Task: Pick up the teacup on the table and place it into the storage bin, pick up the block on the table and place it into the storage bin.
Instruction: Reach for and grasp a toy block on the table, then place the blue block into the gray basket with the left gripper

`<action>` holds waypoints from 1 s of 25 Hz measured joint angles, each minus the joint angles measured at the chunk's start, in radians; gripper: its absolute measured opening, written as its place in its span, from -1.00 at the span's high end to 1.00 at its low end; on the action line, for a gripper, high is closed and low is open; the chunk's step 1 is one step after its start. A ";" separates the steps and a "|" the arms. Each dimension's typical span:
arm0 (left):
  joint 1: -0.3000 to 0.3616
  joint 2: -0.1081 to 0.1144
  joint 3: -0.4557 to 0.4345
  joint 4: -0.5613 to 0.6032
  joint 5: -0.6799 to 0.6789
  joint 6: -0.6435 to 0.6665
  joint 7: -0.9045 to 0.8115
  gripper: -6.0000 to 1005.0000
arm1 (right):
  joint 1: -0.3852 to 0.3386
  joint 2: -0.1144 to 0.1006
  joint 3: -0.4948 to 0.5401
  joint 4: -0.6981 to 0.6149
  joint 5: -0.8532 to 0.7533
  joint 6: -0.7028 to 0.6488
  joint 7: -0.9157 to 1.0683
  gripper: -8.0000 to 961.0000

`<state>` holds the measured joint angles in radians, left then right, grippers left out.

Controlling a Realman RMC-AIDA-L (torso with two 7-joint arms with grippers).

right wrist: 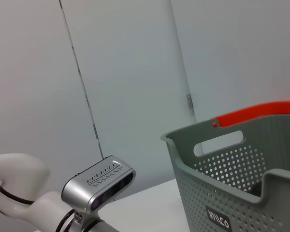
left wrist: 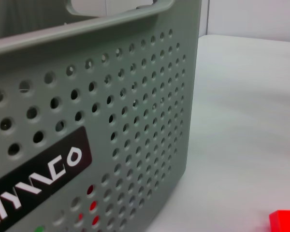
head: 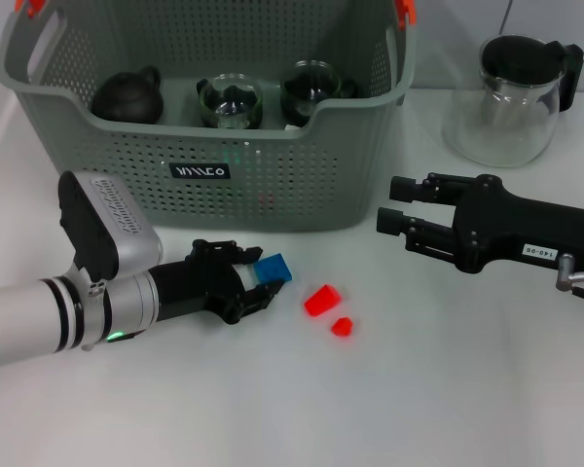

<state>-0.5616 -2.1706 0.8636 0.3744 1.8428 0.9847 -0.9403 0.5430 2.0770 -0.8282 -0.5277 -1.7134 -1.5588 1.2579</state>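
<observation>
Bin (head: pixel 273 185) takes up the back of the table (head: pixel 448 389), grey-green and full of holes, and it's already got a dark teapot (head: pixel 128 97) plus two glass cups (head: pixel 231 102) sitting inside. I can't spot a teacup out on the table, so my guess is that half is done and we're on the block now. Glass pitcher (head: pixel 511 97) with the black lid is off at the back right, not part of this.

Left gripper (head: pixel 258 282) is low in front of the bin, fingers closing on the blue block (head: pixel 273 267), which sits right at the fingertips, near the table. Whether it's off the surface or not, can't tell. Right gripper (head: pixel 394 204) hovers over the table to the right of the bin, fingers spread, holding nothing, looks idle.

Two small red blocks (head: pixel 322 299) lie loose just right of the blue one, the smaller nearer the robot.

To do this step well, I'd say: make sure the pinch is solid, go straight up first so the front wall and rim get cleared, then move over the bin and aim for a free spot near the front, away from the glassware. Let go low, don't drop it from height. Keep the arm from sweeping those red bits on the way up.
</observation>
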 joint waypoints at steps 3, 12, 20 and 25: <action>0.001 0.000 0.000 0.003 0.000 0.000 0.000 -0.03 | 0.000 0.000 0.000 0.000 0.000 0.000 0.000 -0.09; 0.008 0.002 -0.001 0.023 0.001 0.040 -0.022 0.19 | -0.001 -0.002 0.000 0.000 0.000 -0.003 0.000 -0.08; 0.141 0.045 -0.014 0.271 0.018 0.293 -0.258 0.19 | -0.001 -0.003 0.000 -0.003 0.001 -0.003 0.000 -0.08; 0.189 0.069 -0.144 0.341 0.026 0.461 -0.305 0.19 | 0.001 -0.001 0.000 -0.005 0.002 0.002 0.000 -0.08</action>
<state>-0.3726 -2.1015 0.7193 0.7157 1.8687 1.4456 -1.2456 0.5444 2.0758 -0.8283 -0.5322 -1.7118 -1.5571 1.2579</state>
